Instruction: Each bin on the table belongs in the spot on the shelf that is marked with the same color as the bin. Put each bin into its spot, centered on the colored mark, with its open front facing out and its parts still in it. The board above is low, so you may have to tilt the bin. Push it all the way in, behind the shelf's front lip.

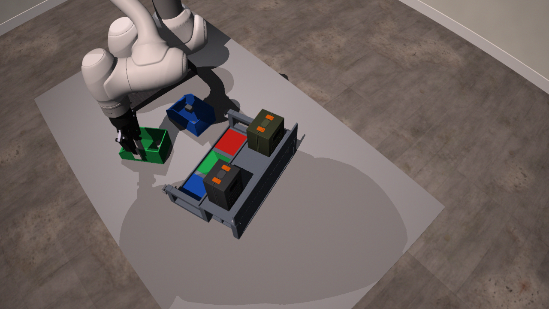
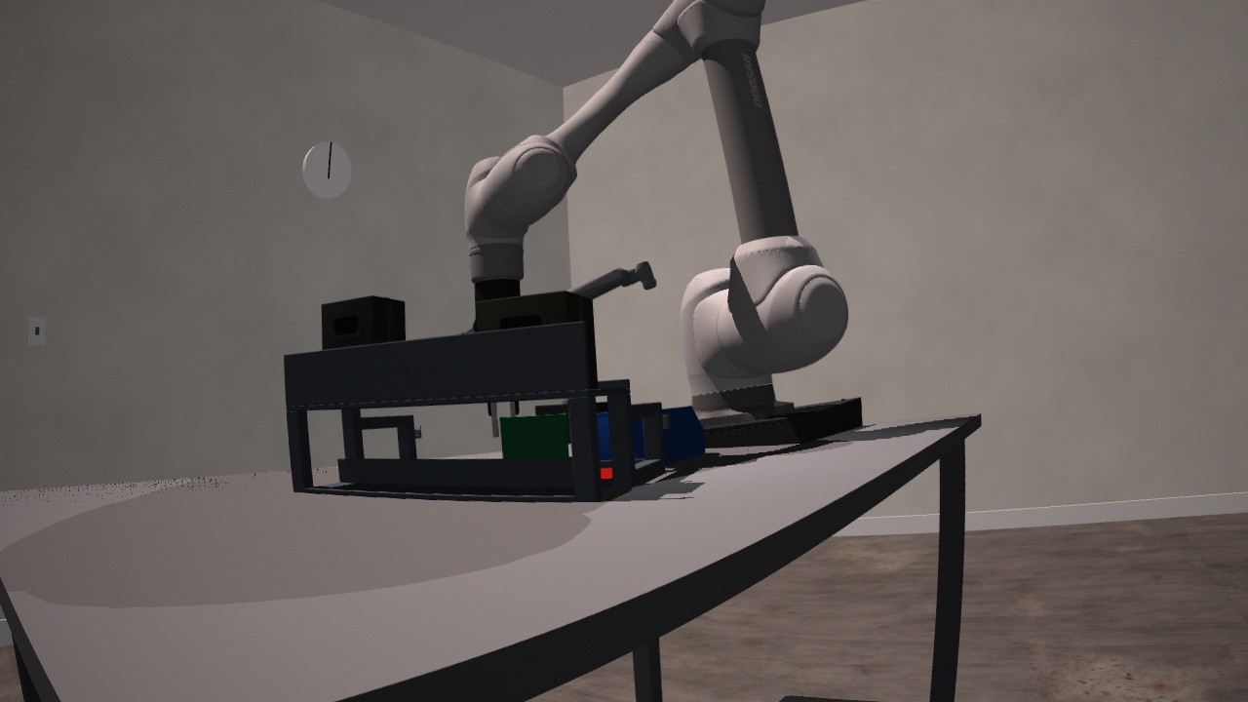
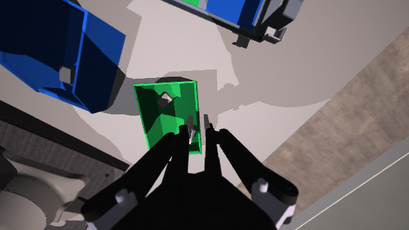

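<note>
The green bin (image 1: 155,155) (image 2: 533,438) (image 3: 166,125) stands on the table with grey parts inside; one part (image 3: 165,99) shows clearly. My gripper (image 1: 138,152) (image 2: 504,413) (image 3: 198,121) points down at its long side wall with a narrow gap between the fingers. One finger is on the inner side of the wall, the other outside; neither visibly clamps it. The blue bin (image 1: 207,125) (image 2: 684,436) (image 3: 103,51) stands beside it with a grey part (image 1: 188,107) (image 3: 66,75) inside. The shelf's lower board shows red (image 1: 231,142) (image 2: 606,473), green (image 1: 208,162) (image 3: 192,2) and blue (image 1: 194,185) (image 3: 223,11) marks, without bins.
An olive box (image 1: 256,140) (image 2: 532,310) and a dark grey box (image 1: 219,191) (image 2: 362,321) stand on the shelf's upper board (image 1: 249,159). A shelf end frame (image 1: 188,201) stands beside the blue mark. The robot's base plate (image 2: 820,425) (image 3: 57,140) is behind the bins.
</note>
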